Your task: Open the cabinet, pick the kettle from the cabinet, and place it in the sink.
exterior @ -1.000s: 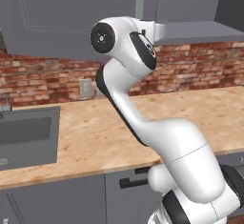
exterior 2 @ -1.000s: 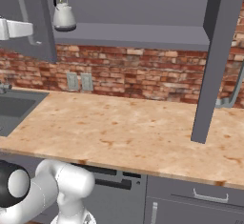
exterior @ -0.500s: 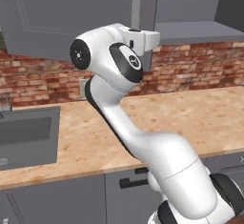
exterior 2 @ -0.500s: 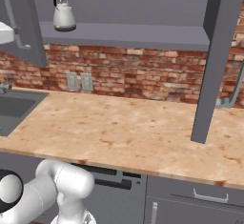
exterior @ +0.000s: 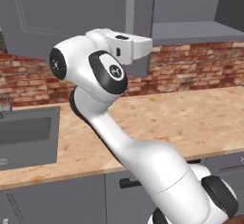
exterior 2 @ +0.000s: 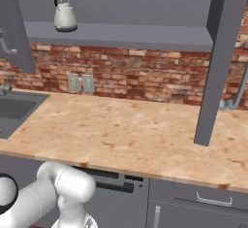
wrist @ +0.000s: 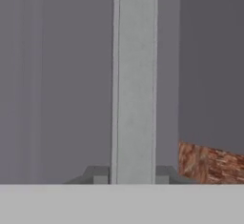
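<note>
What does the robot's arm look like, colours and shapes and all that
The arm is glossy white, built of thick rounded segments with black joint caps, each marked with a small white symbol. A black band rings its base. The gripper has two small squared grey fingertips. No cables show.

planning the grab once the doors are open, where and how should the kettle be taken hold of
Probably by the thin black arched handle of the kettle, coming from the open front of the cabinet. The kettle stands upright on the shelf with the arch rising clear above its lid, so fingers can close across the arch. The round body looks too wide and smooth for a sure pinch.
</note>
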Robot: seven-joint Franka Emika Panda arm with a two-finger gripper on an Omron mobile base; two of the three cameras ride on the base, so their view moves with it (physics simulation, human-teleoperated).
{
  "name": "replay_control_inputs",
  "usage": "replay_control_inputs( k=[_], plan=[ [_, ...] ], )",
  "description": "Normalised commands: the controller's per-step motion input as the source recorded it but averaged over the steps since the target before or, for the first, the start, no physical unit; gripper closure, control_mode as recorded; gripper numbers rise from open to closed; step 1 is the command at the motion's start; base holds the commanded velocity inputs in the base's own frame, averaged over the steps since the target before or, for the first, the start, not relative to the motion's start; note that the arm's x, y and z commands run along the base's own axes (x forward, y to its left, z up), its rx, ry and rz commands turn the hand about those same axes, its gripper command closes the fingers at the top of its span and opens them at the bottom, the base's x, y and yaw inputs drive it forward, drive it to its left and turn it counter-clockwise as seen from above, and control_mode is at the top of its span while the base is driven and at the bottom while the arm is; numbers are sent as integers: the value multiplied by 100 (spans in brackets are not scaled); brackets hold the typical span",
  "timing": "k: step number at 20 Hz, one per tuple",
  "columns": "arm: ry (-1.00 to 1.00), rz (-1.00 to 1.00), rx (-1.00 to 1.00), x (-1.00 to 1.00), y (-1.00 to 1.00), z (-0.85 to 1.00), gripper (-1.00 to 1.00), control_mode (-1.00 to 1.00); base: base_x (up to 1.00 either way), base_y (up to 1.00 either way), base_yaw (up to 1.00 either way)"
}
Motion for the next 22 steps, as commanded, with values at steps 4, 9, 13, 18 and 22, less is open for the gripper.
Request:
replay_control_inputs(
  k=[4, 9, 13, 18, 22],
  plan=[
    [-6, -3, -1, -43, 56, 0, 100, -100, 0, 0, 0],
    [-8, 0, -2, -42, 59, 0, 100, -100, 0, 0, 0],
    [-5, 0, -2, -37, 62, 0, 100, -100, 0, 0, 0],
    [-1, 0, -2, -28, 62, 0, 100, -100, 0, 0, 0],
    [0, 0, 0, -12, 49, -2, 100, -100, 0, 0, 0]
  ],
)
